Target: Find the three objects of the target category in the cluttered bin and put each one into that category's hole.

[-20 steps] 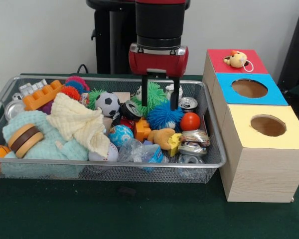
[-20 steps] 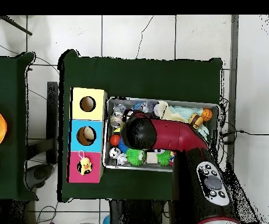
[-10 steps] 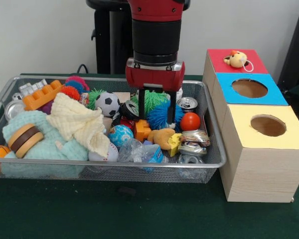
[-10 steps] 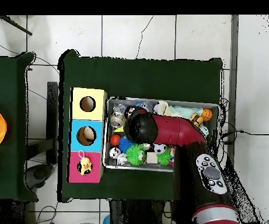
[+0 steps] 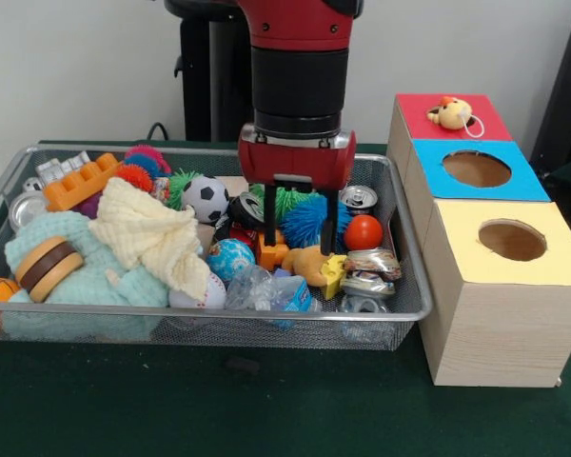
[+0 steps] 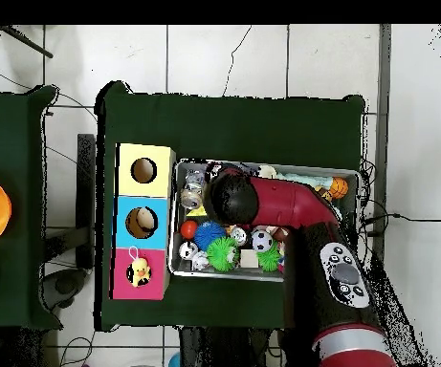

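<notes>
The end effector (image 5: 300, 228) hovers above the wire bin's contents with fingers spread — released, over the toys in front of the blue spiky ball (image 5: 307, 217), just beside the red ball (image 5: 364, 231).

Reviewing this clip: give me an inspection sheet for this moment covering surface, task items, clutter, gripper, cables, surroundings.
Surface: dark green table carrying a wire bin and a box row.
Task items: red, blue and yellow box tops; blue hole and yellow hole open; duck toy sits on the red top.
Clutter: blue spiky ball, red ball, soccer ball, can, cream cloth, orange block.
Gripper: gripper open, lowering above the bin, fingers in front of the blue spiky ball.
Cables: black cable behind the bin.
Surroundings: tiled floor, white wall.
</notes>
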{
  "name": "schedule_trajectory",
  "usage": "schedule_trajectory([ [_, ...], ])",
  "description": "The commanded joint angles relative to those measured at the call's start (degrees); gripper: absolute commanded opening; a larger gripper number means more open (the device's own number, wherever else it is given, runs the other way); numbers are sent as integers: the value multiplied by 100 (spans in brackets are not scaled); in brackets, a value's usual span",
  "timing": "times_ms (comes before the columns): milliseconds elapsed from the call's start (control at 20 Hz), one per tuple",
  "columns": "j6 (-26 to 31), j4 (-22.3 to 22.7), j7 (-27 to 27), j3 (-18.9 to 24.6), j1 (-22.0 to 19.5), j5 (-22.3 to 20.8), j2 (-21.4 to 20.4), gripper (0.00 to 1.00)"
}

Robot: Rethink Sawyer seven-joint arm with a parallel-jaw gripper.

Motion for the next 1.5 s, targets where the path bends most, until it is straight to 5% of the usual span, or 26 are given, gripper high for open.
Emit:
schedule_trajectory([
  [50, 80, -277, 617, 85, 172, 93, 368, 100],
  [700, 136, -584, 716, -259, 655, -29, 696, 100],
  [1500, -12, -764, 389, -495, 476, -170, 964, 100],
])
